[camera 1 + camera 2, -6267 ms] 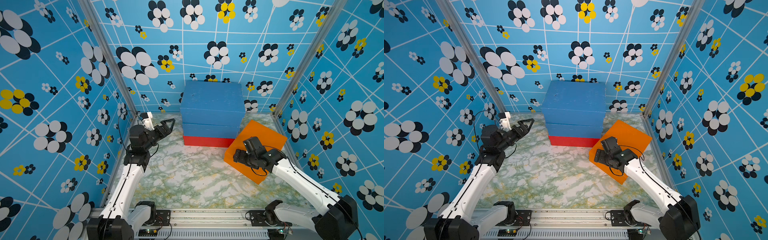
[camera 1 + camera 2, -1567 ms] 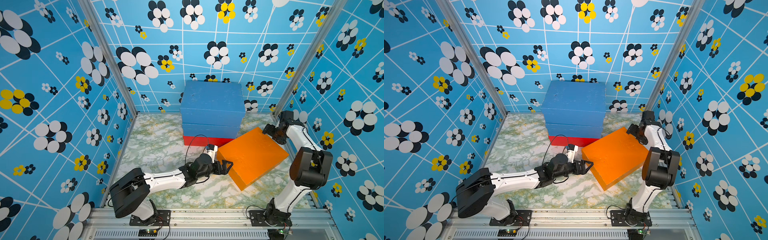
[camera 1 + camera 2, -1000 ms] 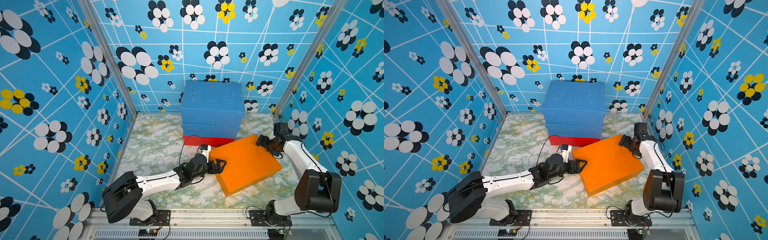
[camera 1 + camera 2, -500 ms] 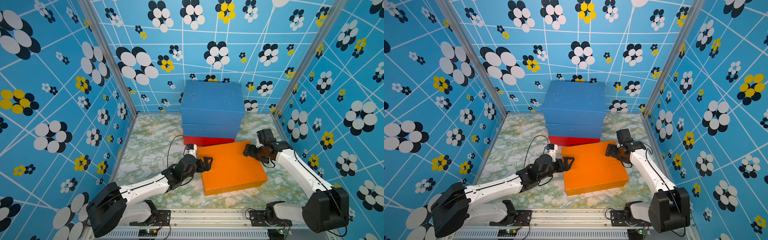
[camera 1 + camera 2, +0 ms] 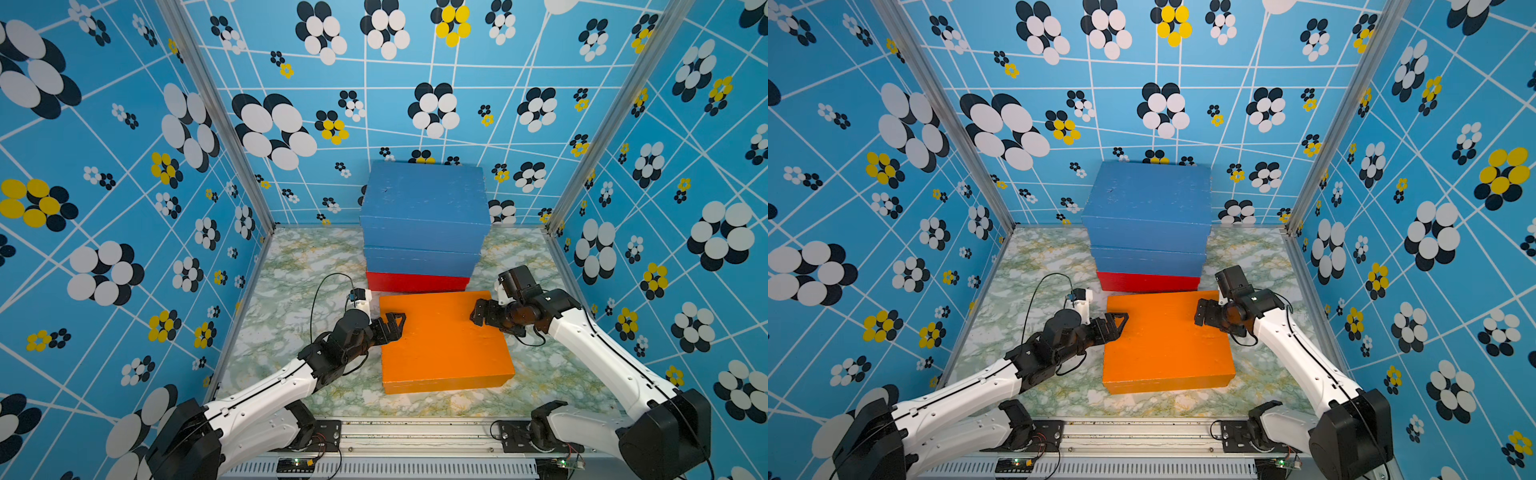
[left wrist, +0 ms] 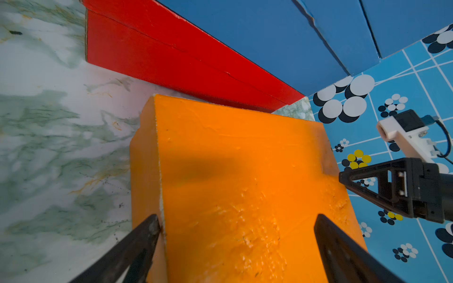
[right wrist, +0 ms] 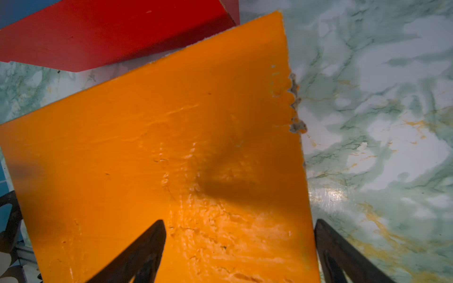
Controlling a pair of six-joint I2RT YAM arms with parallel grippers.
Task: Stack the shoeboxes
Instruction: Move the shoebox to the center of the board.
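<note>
An orange shoebox (image 5: 440,345) (image 5: 1163,345) lies flat on the marble table, its long side square to the stack just behind it. That stack is a red shoebox (image 5: 415,281) at the bottom with two blue shoeboxes (image 5: 424,199) on top. My left gripper (image 5: 397,324) (image 6: 236,220) is open at the orange box's far left corner, with one finger against the side and the other over the lid. My right gripper (image 5: 473,318) (image 7: 239,224) is open at the far right corner, one finger over the lid and one beside the right side.
Blue flower-patterned walls (image 5: 124,208) close in the table (image 5: 299,282) on the left, back and right. A metal rail (image 5: 415,436) with both arm bases runs along the front edge. Bare marble shows left of the boxes and in front of the orange one.
The orange box has swung from a diagonal, tilted pose on the right to lie flat and square in front of the stack. Both arms moved with it, and the right jaws have widened.
</note>
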